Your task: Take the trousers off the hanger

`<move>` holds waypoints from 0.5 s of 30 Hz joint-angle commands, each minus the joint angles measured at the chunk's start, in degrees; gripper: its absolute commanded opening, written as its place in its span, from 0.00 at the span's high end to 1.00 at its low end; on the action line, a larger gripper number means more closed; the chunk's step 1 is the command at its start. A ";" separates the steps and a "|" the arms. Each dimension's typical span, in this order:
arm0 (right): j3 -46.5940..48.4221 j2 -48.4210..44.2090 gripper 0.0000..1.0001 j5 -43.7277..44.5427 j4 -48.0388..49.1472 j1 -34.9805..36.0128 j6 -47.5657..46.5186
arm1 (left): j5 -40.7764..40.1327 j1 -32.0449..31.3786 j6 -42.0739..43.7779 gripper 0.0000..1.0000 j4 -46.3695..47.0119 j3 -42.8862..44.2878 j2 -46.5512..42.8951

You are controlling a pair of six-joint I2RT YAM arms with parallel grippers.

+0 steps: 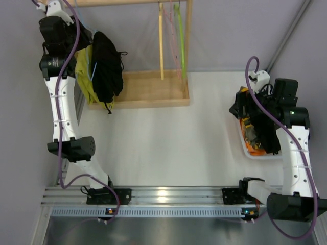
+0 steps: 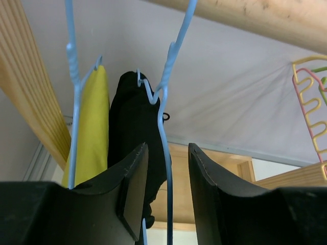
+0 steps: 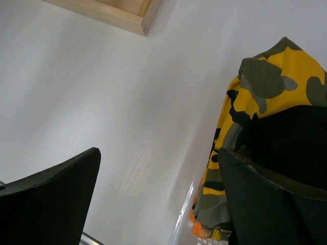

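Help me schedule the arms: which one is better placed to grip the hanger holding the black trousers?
Left. The left fingers stand open at the rack with the hanger wire between them, the trousers just behind. The right fingers are open near camouflage clothes, away from the rack.

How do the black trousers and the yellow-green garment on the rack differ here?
The trousers are black, the yellow-green garment bright. From above, the trousers hang right of the yellow-green garment, which the left arm partly hides. The trousers' hanger runs between the fingers of the open left gripper; the garment's hanger lies outside them. Both hang on light-blue wire hangers.
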 commanded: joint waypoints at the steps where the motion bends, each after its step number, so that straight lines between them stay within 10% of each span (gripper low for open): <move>1: -0.59 -0.80 0.01 0.19 2.64 0.80 -0.43 | 0.13 0.33 -0.91 0.57 8.24 0.35 0.25; 15: 0.28 0.17 0.01 0.54 2.55 0.80 -0.61 | -1.19 -0.11 -0.21 0.60 8.86 -0.18 3.24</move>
